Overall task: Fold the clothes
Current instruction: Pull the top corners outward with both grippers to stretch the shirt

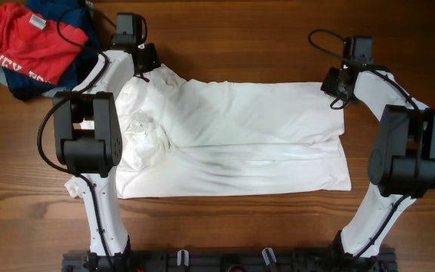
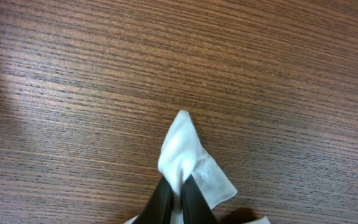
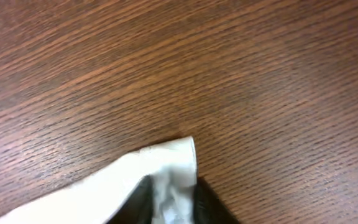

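**Overhead view, with both wrist views.** The wooden table (image 1: 225, 227) carries the white shirt (image 1: 240, 143). The shirt is spread wide across the centre of the frame, wrinkled and bunched toward its left end. Its lower edge runs straight, roughly parallel to the bottom of the frame. A pile of red and navy garments (image 1: 29, 45) fills the upper left corner, near the shirt's upper-left corner.

The left gripper (image 2: 179, 194) is pressed together on a peak of shirt fabric at that upper-left corner. The right gripper (image 3: 169, 200) is closing on the upper-right corner, with cloth bunched between its fingers.

Judged step: stretching the upper corners outward to flatten the shirt. Both corners should stay low and level, with the edge kept taut so the cloth lies flat. Bare wood lies open above and below the shirt, while the upper left is crowded by the pile.
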### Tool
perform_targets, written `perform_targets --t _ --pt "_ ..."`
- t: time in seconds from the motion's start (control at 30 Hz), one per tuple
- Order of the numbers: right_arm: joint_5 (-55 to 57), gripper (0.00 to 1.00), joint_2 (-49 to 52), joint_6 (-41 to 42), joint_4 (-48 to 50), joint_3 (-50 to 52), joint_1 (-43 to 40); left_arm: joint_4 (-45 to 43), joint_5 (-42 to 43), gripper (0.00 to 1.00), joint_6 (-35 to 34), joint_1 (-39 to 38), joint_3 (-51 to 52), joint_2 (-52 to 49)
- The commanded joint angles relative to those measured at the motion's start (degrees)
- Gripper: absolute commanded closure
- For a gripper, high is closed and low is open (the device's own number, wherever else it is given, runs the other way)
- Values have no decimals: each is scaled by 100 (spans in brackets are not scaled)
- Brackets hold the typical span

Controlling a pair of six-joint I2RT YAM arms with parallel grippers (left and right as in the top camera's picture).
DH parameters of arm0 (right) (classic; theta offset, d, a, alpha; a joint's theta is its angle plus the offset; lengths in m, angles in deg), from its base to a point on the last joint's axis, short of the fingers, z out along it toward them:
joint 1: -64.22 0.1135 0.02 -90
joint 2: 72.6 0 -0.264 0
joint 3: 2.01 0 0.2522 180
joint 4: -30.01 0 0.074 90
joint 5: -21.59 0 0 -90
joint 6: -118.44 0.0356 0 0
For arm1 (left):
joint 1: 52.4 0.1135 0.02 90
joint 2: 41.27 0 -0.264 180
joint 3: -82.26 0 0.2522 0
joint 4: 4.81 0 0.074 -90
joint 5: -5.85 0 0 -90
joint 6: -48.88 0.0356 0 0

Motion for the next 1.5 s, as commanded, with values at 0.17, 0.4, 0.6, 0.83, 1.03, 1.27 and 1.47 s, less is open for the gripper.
perform_targets --t 0.17,0.4,0.6,0.83,1.03,1.27,1.47 --pt "496 96 85 726 -214 -61 -42 599 11 96 -15 -13 -26 295" --pt "407 96 -413 1139 -509 -61 -52 1117 7 96 -15 -2 -26 898" --pt "409 96 -1012 1451 -955 -61 -59 1554 4 96 -15 2 -26 1318" --pt "212 96 -1510 1786 -1665 -61 -59 2465 -450 96 -365 28 -26 1497" --pt "142 96 -1567 2507 -2411 -61 -299 3213 -509 96 -719 343 -26 1521" --pt "-129 96 -1569 2490 -2861 -61 -579 4151 -505 96 -879 984 -26 1530" --pt "-308 96 -1569 2498 -3104 -61 -601 4673 -505 96 -876 1338 -26 1530"
